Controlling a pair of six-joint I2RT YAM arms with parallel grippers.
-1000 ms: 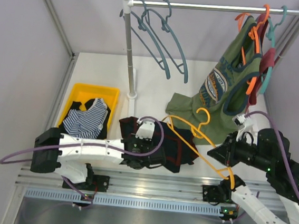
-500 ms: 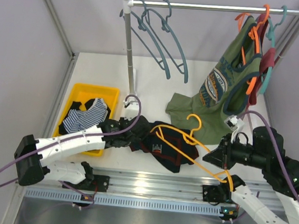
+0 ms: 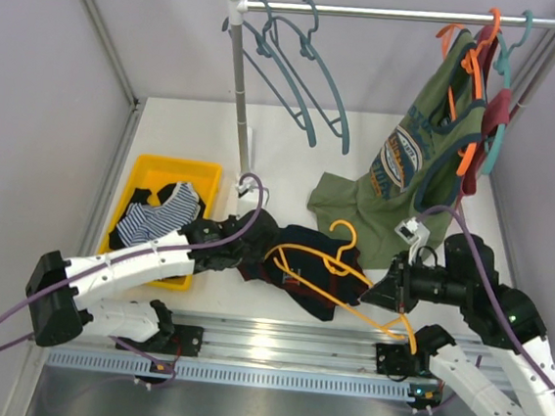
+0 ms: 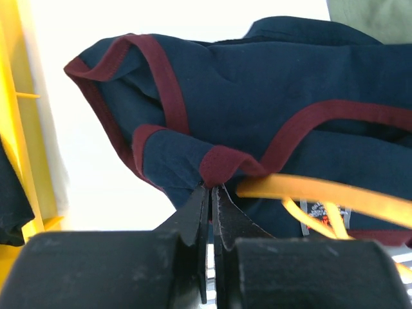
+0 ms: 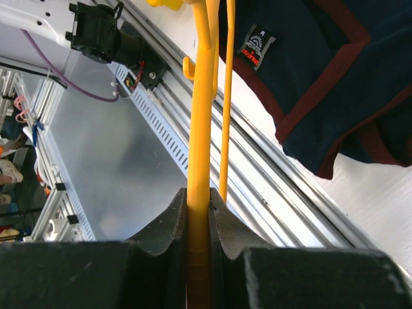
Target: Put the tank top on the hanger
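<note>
the white table carries a clothes rack at its far side, with blue-grey hangers on the left of the rail. an olive-green printed top hangs at the right, its hem reaching the tabletop.

the tank top lies bunched in a dark navy heap on the table near the front edge, between the two arms. it sits just right of the yellow bin, which holds a striped garment.

the hanger lies slantwise over the tank top, hook toward the olive-green top and its long lower arm running to the right.

the left gripper reaches in from the bin side, fingers pressed together. their tips pinch a fold of the maroon trim at the heap's near-left edge. the rest of the tank top spreads away beyond the tips, and a bar of the hanger crosses just right of them.

the right gripper is clamped on the hanger, the yellow-orange bar squeezed between both fingers. from that wrist the tank top lies up and to the right, clear of the fingers, its chest graphic beside the bar.
</note>
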